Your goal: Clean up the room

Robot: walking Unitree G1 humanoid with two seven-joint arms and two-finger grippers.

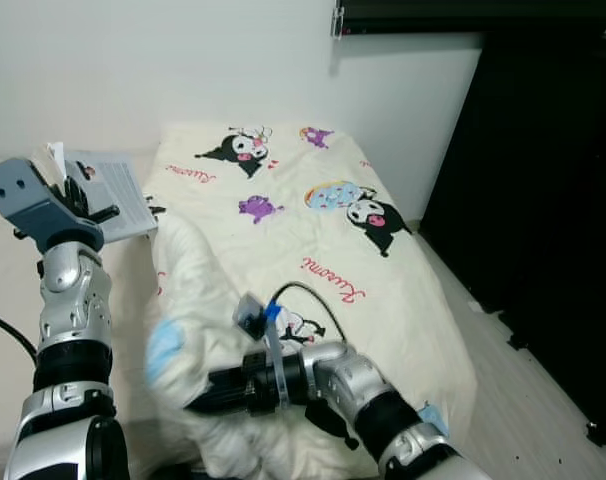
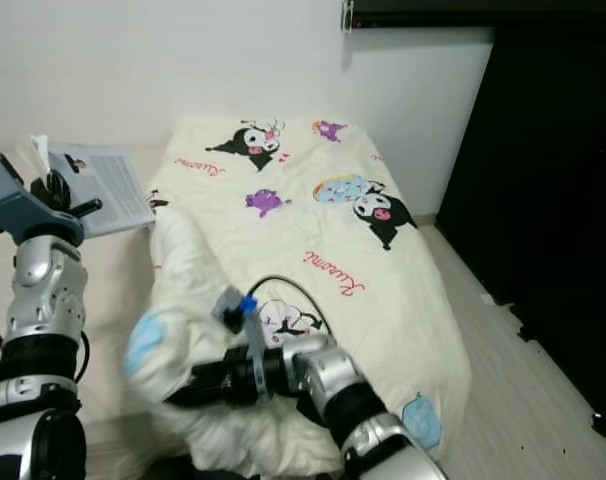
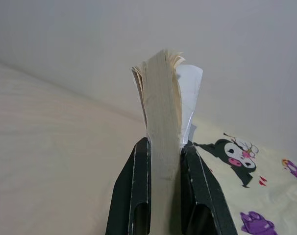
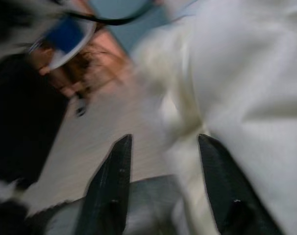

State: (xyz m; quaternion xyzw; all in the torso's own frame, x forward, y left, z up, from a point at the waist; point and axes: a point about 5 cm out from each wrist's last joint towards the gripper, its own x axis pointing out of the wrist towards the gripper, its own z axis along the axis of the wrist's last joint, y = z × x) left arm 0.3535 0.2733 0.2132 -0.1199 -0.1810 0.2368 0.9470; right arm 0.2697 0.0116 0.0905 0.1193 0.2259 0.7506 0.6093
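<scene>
Book (image 3: 163,122) is getting pinched by the left claw (image 3: 164,161) above the bed's (image 1: 383,290) head-end corner; could slip. Right claw (image 4: 163,161), spread, is risking snagging the blanket (image 1: 198,300).

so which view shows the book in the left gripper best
The left wrist view: the book stands edge-on between the left gripper's black fingers, pages fanned at the far end. Both eye views show its cover from afar, raised beside the blanket.
</scene>
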